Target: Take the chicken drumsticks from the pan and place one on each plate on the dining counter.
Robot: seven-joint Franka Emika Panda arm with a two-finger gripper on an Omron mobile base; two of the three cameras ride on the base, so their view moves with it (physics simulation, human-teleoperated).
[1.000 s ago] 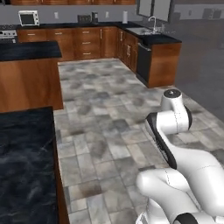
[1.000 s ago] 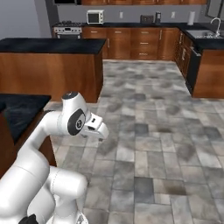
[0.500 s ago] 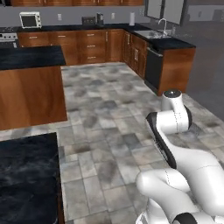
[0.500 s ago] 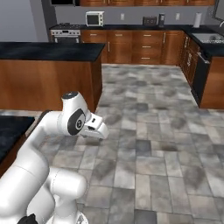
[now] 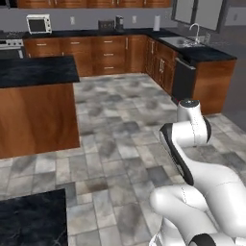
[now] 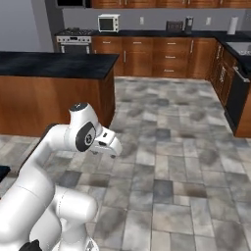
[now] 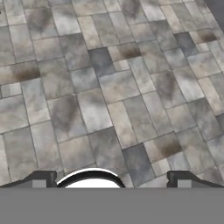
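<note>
Claw of the white arm (image 7: 112, 181): two small dark fingertips (image 7: 39, 179) stand wide apart w/ nothing between, pointing at the grey stone-tile floor (image 7: 109, 87). Drumsticks, pan, plates: I cannot find them. Risk: base clips the black-topped, reddish-wood counter (image 6: 54, 66); its far end is cut off.

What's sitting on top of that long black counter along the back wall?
On the back counter stand a white microwave, a dark toaster-like box, a small dark appliance and a white roll. A sink with faucet sits on the side run. What the appliances cover cannot be seen.
</note>
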